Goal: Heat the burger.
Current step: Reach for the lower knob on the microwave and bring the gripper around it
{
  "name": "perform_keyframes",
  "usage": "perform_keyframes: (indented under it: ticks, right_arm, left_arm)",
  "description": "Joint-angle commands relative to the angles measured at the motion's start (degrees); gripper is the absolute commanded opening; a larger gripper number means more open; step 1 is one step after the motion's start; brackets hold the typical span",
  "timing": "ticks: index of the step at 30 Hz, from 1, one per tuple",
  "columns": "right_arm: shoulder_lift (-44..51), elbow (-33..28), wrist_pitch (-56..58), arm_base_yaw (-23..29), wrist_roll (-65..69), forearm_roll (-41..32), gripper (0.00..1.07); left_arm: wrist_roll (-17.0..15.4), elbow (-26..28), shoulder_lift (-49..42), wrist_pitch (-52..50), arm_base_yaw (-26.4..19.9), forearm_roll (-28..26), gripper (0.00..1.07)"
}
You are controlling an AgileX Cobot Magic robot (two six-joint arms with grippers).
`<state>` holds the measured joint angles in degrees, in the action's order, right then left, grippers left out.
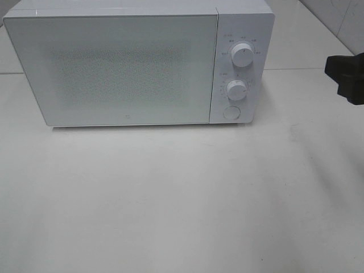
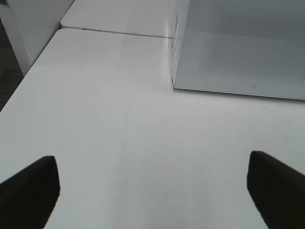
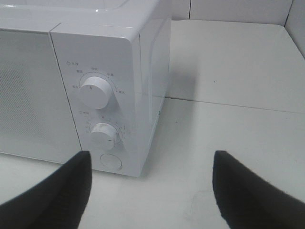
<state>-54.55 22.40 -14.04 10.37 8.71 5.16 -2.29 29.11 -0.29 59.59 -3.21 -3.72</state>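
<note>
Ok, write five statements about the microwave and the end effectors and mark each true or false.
1. The microwave door is shut. True.
2. The microwave has three knobs. False: two knobs above a round button.
3. A burger sits before the microwave. False: no burger shows on the table.
4. The left end effector is open and empty. True.
5. The right end effector holds a plate. False: it is open, holding nothing.

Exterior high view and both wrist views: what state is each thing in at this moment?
Microwave door: shut.
Upper knob: mark pointing roughly up.
Lower knob: setting too small to read.
Left gripper: jaws open, holding nothing.
Right gripper: jaws open, holding nothing.
</note>
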Motion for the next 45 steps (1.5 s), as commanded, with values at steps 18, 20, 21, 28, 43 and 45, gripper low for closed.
perform_keyframes:
  ticks: [18, 20, 21, 28, 43, 45]
  right_arm:
    - [-21.4, 0.1, -19.1, 2.4, -9.9, -7.7, 0.69]
    - [-23.5, 0.1, -20.9, 5.1, -16.2, -11.3, 0.69]
    - [-25.6, 0.1, -23.5, 7.7, -20.5, -15.9, 0.69]
    - [-31.1, 0.1, -32.9, 14.9, -25.8, -31.3, 0.69]
    - [-41.7, 1.4, -49.5, 30.8, -28.4, -53.6, 0.69]
    - [-42.7, 2.2, -50.9, 32.7, -28.3, -54.5, 0.69]
  left_arm:
    - [-0.1, -0.3, -1.1, -0.3, -0.2, -0.2, 1.0]
    - [-0.1, -0.3, -1.1, -0.3, -0.2, -0.2, 1.0]
    - [-0.1, -0.3, -1.1, -0.3, -0.2, -0.2, 1.0]
    - [-0.1, -0.3, -1.1, -0.3, -0.2, -0.2, 1.0]
    - [-0.1, -0.3, -1.1, -0.3, -0.2, -0.2, 1.0]
    - [-0.1, -0.3, -1.1, -0.3, -0.2, -0.2, 1.0]
